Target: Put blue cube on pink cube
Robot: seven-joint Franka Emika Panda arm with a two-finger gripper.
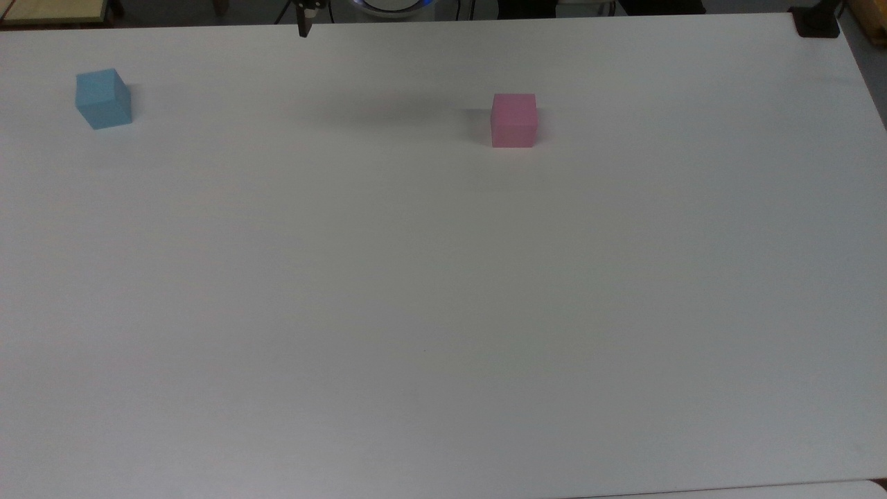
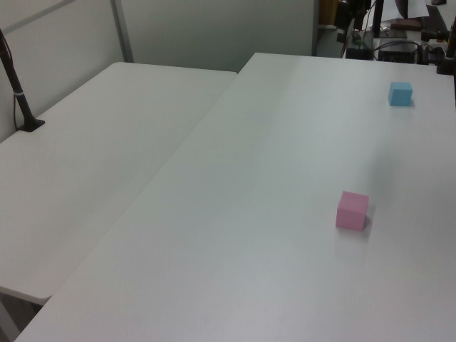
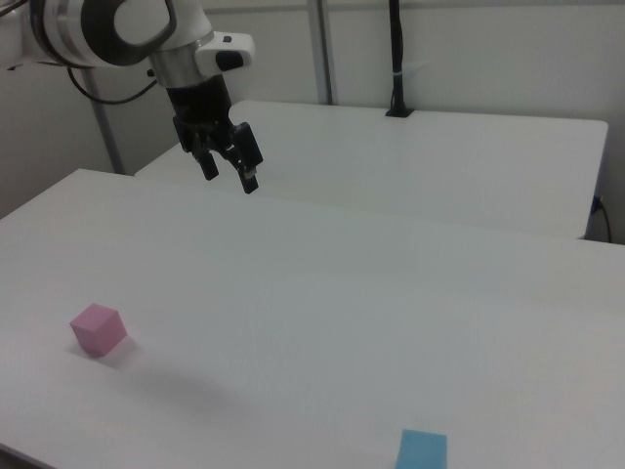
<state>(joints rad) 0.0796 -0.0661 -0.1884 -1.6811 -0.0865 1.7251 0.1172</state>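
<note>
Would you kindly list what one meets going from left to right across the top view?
Small light-blue matte cube → dark tip of the pincer at the top edge → small pale pink matte cube → black clamp at the table's far corner.

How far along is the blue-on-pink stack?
Nothing looks done yet. The blue cube sits on the white table, far apart from the pink cube, which has nothing on top. In hand: nothing; in the right view the gripper hangs open and empty above the table, away from both cubes. Left: reach the blue cube, grasp, carry, set it on the pink one.
</note>
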